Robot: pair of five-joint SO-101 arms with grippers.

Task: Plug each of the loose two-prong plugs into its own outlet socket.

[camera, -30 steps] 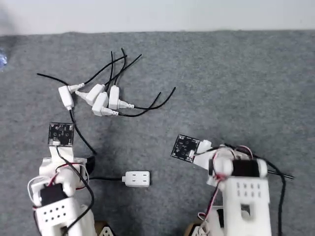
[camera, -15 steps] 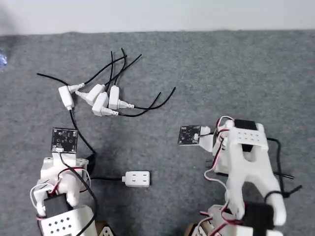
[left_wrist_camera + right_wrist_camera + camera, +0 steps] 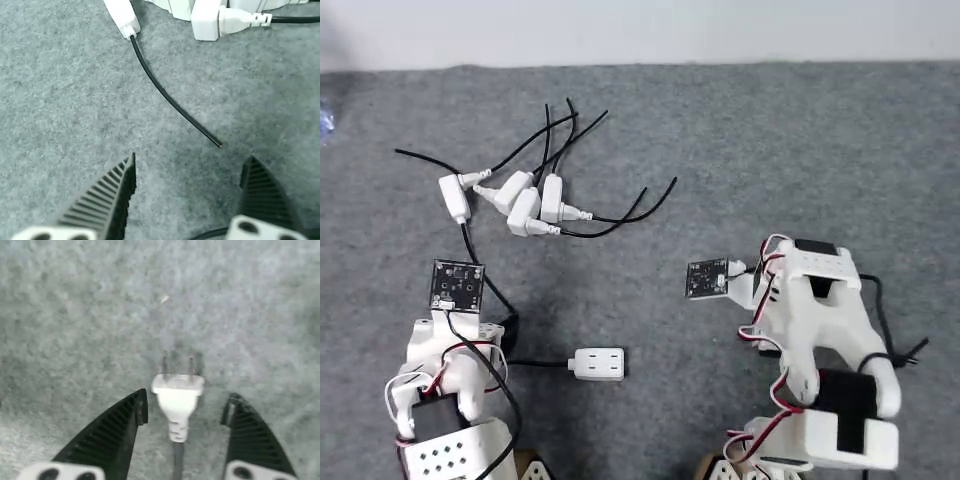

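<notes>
- Your right arm point(image 3: 820, 310) had swung round over the last second, and its wrist board ended a little farther up the table. Your left arm point(image 3: 445, 365) had slid slightly back toward its base.
- Your right gripper point(image 3: 187, 396) stood with its jaws apart, straddling one white two-prong plug point(image 3: 177, 392) (prongs pointing away from the wrist) without touching it. That plug lay flat on the gray carpet point(image 3: 75, 315).
- Your left gripper point(image 3: 190, 160) was also spread wide and held nothing, hanging over carpet near the loose end of a black cord point(image 3: 170, 100).
- Four more plugs point(image 3: 510, 200) lay clustered beyond the left arm, well apart from the white outlet block point(image 3: 598, 363), which lay between your arms, nearer the left one.
</notes>
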